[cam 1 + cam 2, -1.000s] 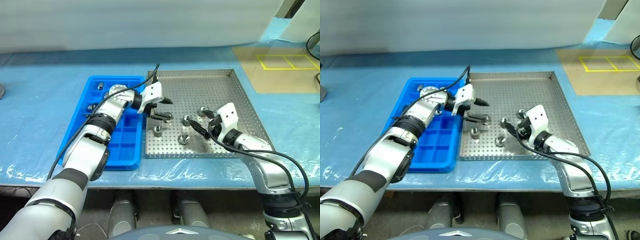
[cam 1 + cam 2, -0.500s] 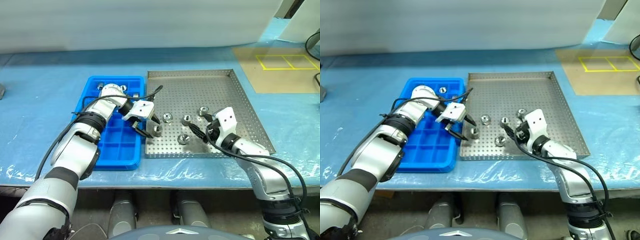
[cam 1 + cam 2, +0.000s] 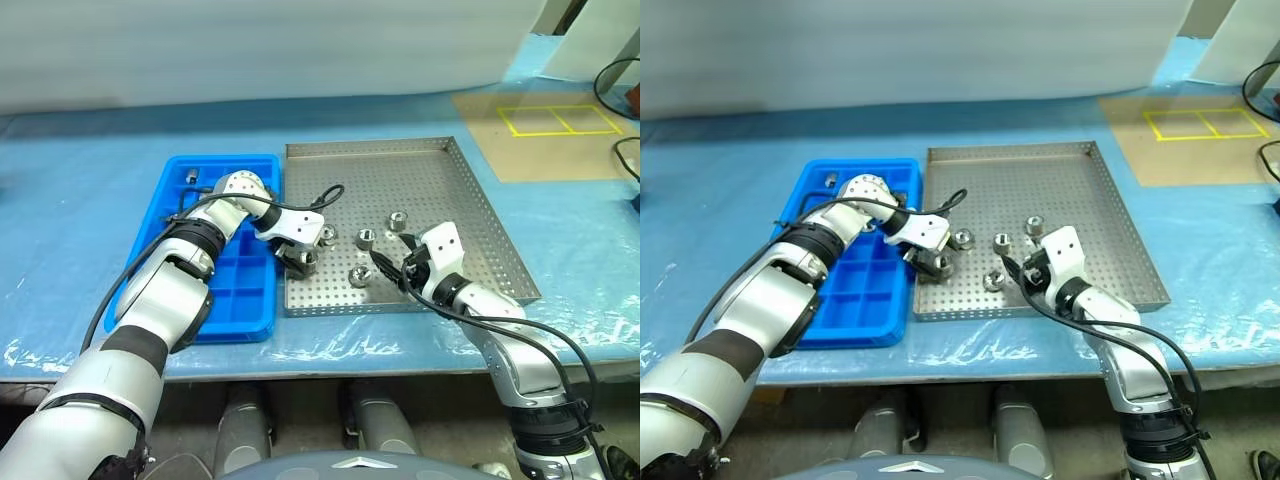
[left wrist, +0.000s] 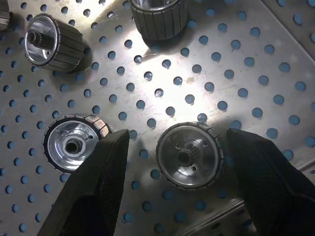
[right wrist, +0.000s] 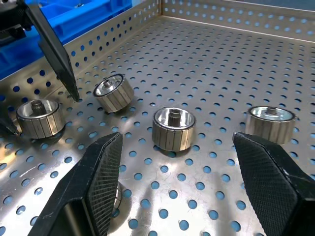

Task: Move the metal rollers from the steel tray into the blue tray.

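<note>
The steel tray (image 3: 470, 200) lies mid-table, with the blue tray (image 3: 165, 225) against its left side. Several metal rollers stand near the steel tray's front: (image 3: 326, 233), (image 3: 366, 237), (image 3: 397, 220), (image 3: 357, 276). My left gripper (image 3: 300, 258) points down at the tray's front left, open, straddling one roller (image 4: 188, 155) without touching it. A second roller (image 4: 74, 144) sits just outside one finger. My right gripper (image 3: 385, 268) hovers low and open, facing a roller (image 5: 173, 127). One roller (image 3: 192, 178) rests in a far compartment of the blue tray.
Blue plastic film covers the table. A brown sheet with yellow taped squares (image 3: 555, 122) lies at the far right. The steel tray's far half (image 3: 380, 170) is bare. My left gripper's finger (image 5: 54, 49) shows in the right wrist view.
My left gripper turned downward and sank from above the tray's left side to straddle a roller at its front left. The right gripper barely moved. The camera shifted.
</note>
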